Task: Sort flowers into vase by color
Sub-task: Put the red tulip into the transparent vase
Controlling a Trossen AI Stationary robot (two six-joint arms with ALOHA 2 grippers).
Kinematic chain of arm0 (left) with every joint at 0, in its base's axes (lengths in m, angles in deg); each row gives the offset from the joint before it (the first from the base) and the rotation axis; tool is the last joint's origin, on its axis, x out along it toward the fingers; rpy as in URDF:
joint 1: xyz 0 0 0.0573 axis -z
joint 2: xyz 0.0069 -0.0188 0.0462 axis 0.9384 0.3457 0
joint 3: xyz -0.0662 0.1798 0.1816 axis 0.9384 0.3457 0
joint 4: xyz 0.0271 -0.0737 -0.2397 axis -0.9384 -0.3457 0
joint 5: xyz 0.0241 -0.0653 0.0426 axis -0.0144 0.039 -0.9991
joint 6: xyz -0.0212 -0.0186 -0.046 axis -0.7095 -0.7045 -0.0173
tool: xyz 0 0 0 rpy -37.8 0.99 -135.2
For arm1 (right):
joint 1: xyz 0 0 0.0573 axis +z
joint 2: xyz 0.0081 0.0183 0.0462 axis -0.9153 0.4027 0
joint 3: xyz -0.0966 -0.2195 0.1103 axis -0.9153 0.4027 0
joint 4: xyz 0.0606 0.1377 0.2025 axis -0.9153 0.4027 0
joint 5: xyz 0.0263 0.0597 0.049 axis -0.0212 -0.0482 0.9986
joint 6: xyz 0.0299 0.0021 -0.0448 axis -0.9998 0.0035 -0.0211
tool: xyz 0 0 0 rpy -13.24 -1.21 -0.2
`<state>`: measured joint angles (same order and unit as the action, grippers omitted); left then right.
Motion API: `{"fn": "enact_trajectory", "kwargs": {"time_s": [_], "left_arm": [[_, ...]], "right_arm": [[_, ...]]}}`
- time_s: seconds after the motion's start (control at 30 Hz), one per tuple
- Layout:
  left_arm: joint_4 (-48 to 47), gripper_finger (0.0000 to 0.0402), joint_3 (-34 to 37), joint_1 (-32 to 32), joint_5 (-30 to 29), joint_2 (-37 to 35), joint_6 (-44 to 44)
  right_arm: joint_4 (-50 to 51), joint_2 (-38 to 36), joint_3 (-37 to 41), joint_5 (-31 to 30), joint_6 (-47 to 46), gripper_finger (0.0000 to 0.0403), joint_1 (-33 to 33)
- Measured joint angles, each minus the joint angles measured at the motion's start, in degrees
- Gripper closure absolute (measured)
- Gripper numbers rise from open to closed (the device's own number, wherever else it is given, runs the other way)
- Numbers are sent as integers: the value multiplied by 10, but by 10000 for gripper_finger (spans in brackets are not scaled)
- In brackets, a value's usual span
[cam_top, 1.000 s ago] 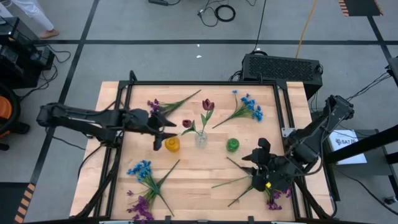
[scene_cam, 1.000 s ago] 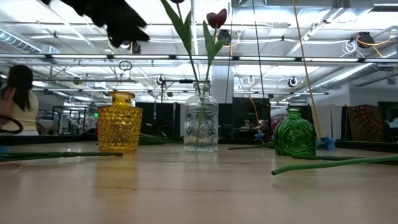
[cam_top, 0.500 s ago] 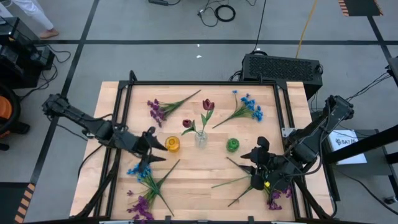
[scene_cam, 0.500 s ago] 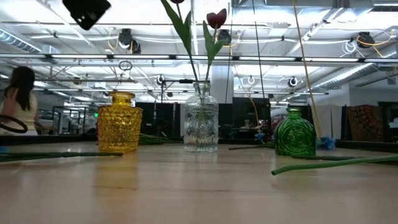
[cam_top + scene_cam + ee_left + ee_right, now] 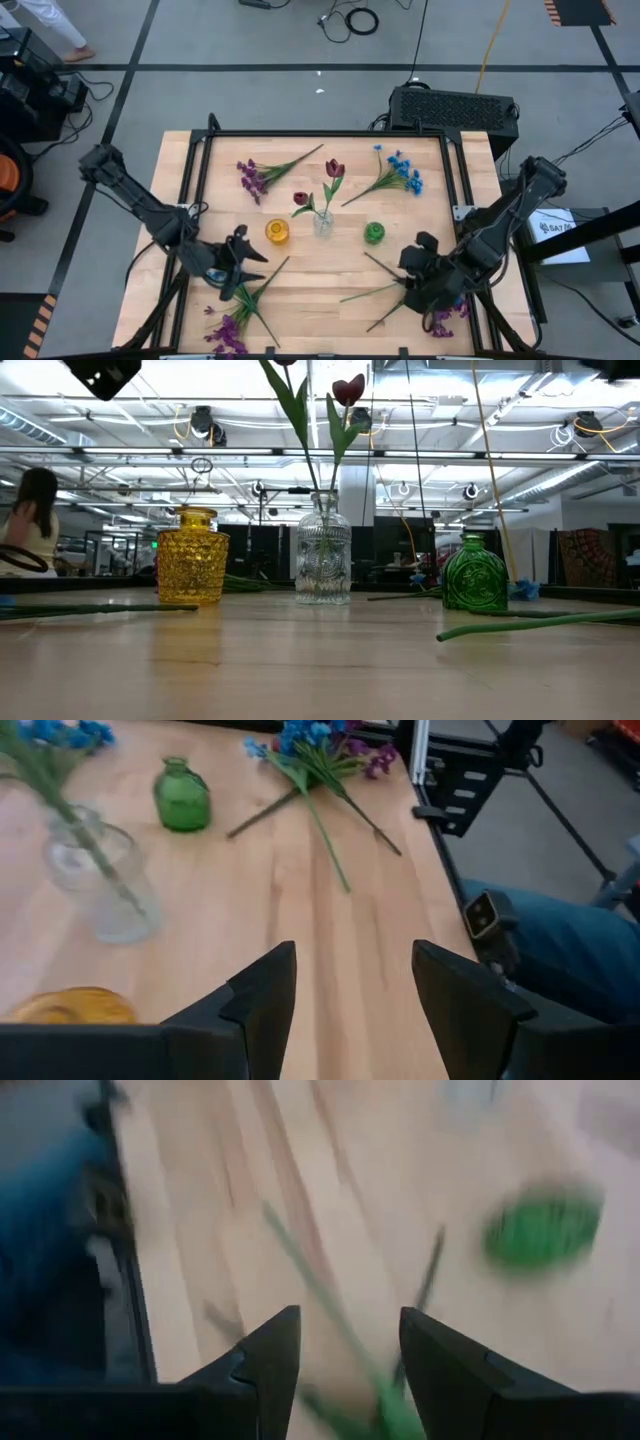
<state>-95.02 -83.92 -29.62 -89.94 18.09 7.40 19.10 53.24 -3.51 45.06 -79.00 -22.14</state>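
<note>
Three vases stand mid-table: yellow point(image 5: 277, 231), clear point(image 5: 323, 222) and green point(image 5: 374, 233). Two dark red flowers point(image 5: 333, 170) stand with their stems in the clear vase. Purple flowers point(image 5: 252, 176) and blue flowers point(image 5: 400, 176) lie at the far side. My left gripper point(image 5: 252, 266) hangs open above the blue flowers point(image 5: 228, 276) at the near left, with purple ones point(image 5: 228, 332) nearer the edge. My right gripper point(image 5: 410, 285) is open above the green stems point(image 5: 330, 1320) of the near-right bunch point(image 5: 442, 316). Neither gripper touches anything.
A black frame point(image 5: 320, 134) borders the table's far and side edges. Bare wood lies between the vases and the near edge point(image 5: 320, 290). The left wrist view looks across the three vases to the near-right bunch point(image 5: 320, 755). A person point(image 5: 30, 520) sits far off in the room.
My left gripper has swung from beside the yellow vase toward the table's near edge and sunk a little, ending over the near-left blue flowers, still open. My right gripper has tipped further downward and sunk slightly over the near-right stems. No flower has moved.
</note>
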Motion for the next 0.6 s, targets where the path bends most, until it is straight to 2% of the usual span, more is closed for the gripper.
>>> {"fn": "enact_trajectory", "kwargs": {"time_s": [0.1,0.2,0.43,0.6], "left_arm": [[37,194,0,16,-3,31,1],[61,194,0,24,-10,59,2],[104,194,0,24,-16,103,1],[136,194,0,24,-18,119,1]], "right_arm": [[48,24,0,53,-75,239,15],[67,50,0,76,-98,239,30],[71,110,0,78,-93,239,36],[67,147,0,109,-35,241,23]]}}
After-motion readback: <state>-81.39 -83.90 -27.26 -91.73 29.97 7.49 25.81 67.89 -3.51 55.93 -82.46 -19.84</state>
